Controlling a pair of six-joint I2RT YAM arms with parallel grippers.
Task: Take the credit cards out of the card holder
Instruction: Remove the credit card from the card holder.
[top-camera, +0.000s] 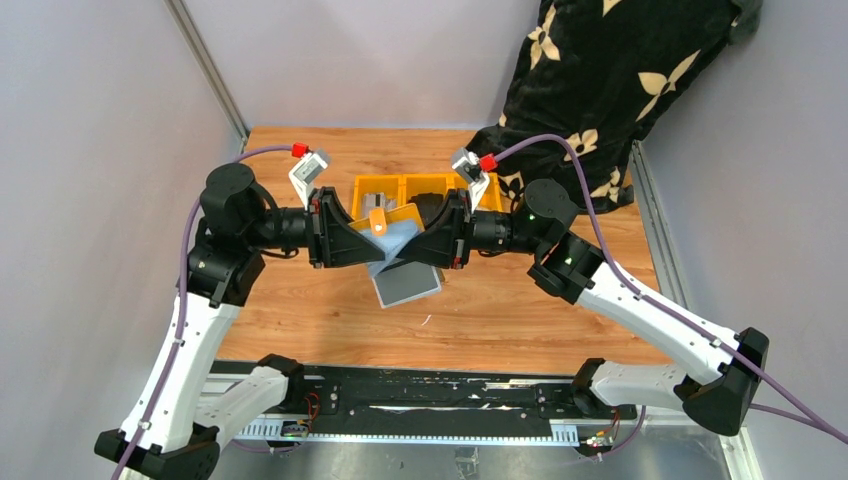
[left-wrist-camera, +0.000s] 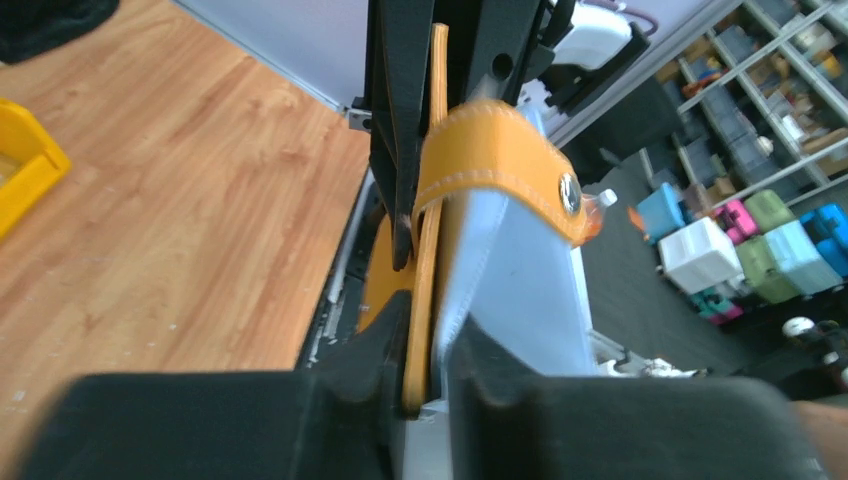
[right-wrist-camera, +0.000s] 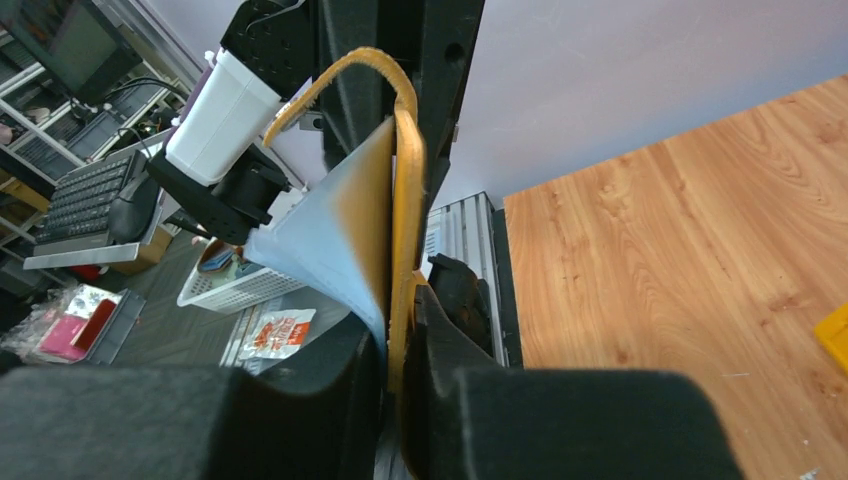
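Over the wooden tabletop (top-camera: 300, 320), the left gripper (left-wrist-camera: 425, 340) and right gripper (right-wrist-camera: 400, 340) are each clamping narrowly onto the mustard-tan leather folding card holder (left-wrist-camera: 490, 150).

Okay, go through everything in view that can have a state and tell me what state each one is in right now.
left gripper: shut on the card holder.
right gripper: shut on the card holder.
card holder: open, held off the table between both grippers; other cards inside cannot be told.
grey card: in the holder, hanging above the table with it.
yellow bins: upright on the table.
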